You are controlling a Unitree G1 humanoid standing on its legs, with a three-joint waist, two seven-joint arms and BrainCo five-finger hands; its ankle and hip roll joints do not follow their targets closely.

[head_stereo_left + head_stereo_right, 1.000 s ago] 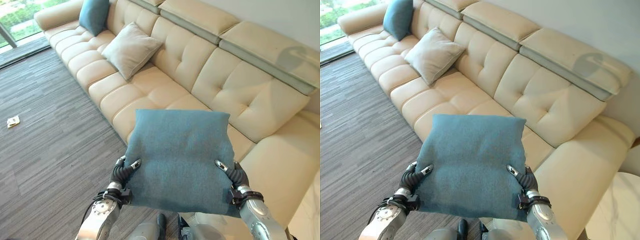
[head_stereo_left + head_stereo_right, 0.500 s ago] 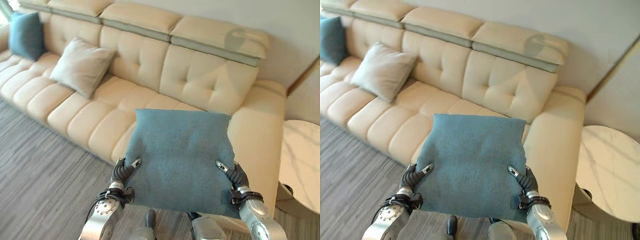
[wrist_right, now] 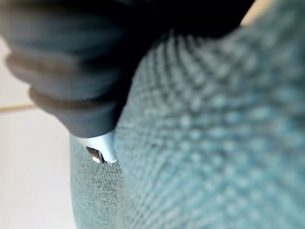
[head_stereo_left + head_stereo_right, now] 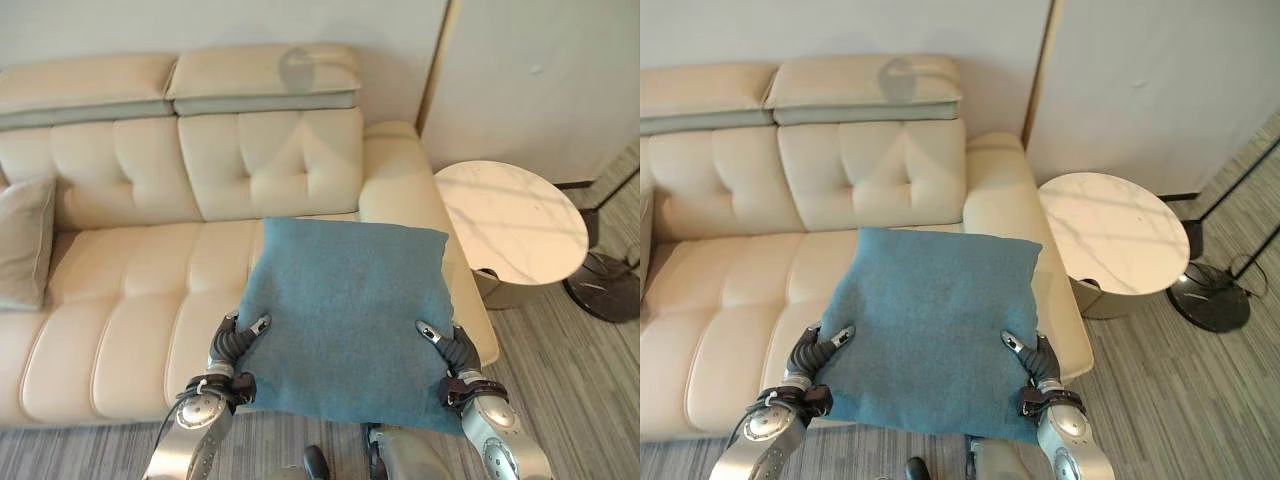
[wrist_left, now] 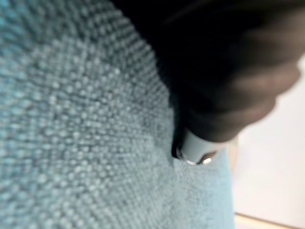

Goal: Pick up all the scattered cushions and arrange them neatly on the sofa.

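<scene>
The blue cushion [image 4: 345,315] is held flat between both hands, in front of the robot and above the front edge of the sofa [image 4: 130,300], at the sofa's right end. The left hand [image 4: 232,345] is clamped on the cushion's edge at 9 o'clock, thumb lying on the top face. The right hand [image 4: 447,350] is clamped on the opposite edge at 3 o'clock in the same manner. Both wrist views show the weave of the cushion pressed close against each hand's dark cover.

Progress, as judged: the cushion is picked up and carried to the sofa but not yet set down. A beige cushion [image 4: 22,240] already leans on the seat at 9 o'clock, at the frame's edge. The seat section directly below and beyond the held cushion is free, so placement against the backrest at 12 o'clock appears to be the step left. Another blue cushion lies further along the sofa, at its far left end.

Surroundings: cream tufted leather sofa with padded headrests, against a pale wall. A round marble side table [image 4: 510,220] stands just beside the armrest at 2 o'clock. A dark lamp base [image 4: 605,285] sits at 3 o'clock. The floor [image 4: 570,370] is grey striped carpet.
</scene>
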